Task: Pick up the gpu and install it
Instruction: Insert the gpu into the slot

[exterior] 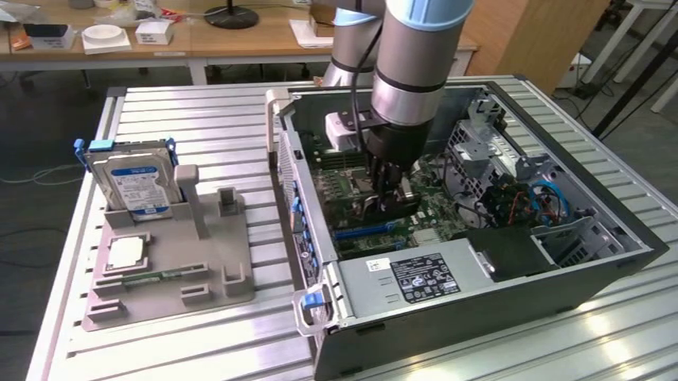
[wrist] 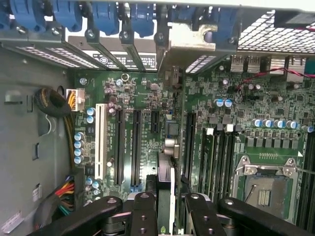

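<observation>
The table [exterior: 190, 119] carries an open case [exterior: 593, 294], into which the arm [exterior: 418, 55] is reached from above. The board [wrist: 138, 93] lies directly under the pincer [exterior: 387, 194]. The gpu [wrist: 167, 172] is held between the narrowed jaws, edge-on, running away from the fingertips to its bracket [wrist: 197, 46] at the case's rear wall.

The pick-up is judged done and the install step is in hand. The card is inside the case, over the row of slots [wrist: 135, 147]. Whether its edge is already in a slot cannot be told.

Seating is judged to call for two things. The card's lower edge must be lined up along a single slot, and the bracket must meet its rear opening, so that a straight push goes down without tilt.

The exterior view gives the wider setting. A drive [exterior: 132, 178] is seen standing in a grey holder [exterior: 180, 270], well apart from the pincer, outside the case. The pincer's height over the board is also read best there. The wrist view gives what that view hides. The card's line against the neighbouring slots is seen, as are the empty socket [wrist: 263, 194] to one side and the rear brackets beyond the fingertips.
</observation>
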Tool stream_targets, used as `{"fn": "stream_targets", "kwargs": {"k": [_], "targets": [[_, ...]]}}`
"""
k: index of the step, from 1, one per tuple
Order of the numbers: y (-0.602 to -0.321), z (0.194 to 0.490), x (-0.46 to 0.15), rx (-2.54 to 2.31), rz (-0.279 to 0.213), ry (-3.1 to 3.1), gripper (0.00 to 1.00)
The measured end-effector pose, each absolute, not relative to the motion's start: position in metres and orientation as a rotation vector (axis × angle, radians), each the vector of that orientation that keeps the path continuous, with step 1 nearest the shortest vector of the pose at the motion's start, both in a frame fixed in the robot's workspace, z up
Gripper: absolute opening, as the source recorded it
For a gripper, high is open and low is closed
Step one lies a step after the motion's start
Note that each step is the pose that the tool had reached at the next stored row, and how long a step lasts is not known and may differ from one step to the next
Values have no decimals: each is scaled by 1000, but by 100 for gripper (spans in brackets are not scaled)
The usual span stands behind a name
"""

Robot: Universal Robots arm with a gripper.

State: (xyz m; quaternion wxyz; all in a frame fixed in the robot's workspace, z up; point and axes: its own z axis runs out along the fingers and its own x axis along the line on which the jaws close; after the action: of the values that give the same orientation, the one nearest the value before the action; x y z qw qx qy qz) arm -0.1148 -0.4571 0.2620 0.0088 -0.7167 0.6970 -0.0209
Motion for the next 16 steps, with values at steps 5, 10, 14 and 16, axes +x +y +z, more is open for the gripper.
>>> {"fn": "stream_targets", "kwargs": {"k": [5,10,14,16], "targets": [[-457,258,-118,-2237,-71,2175,27],[-457,252,-120,-2235,-77,2173,27],[-457,249,-120,-2232,-82,2171,27],[-457,247,-121,-2230,-86,2169,27]]}}
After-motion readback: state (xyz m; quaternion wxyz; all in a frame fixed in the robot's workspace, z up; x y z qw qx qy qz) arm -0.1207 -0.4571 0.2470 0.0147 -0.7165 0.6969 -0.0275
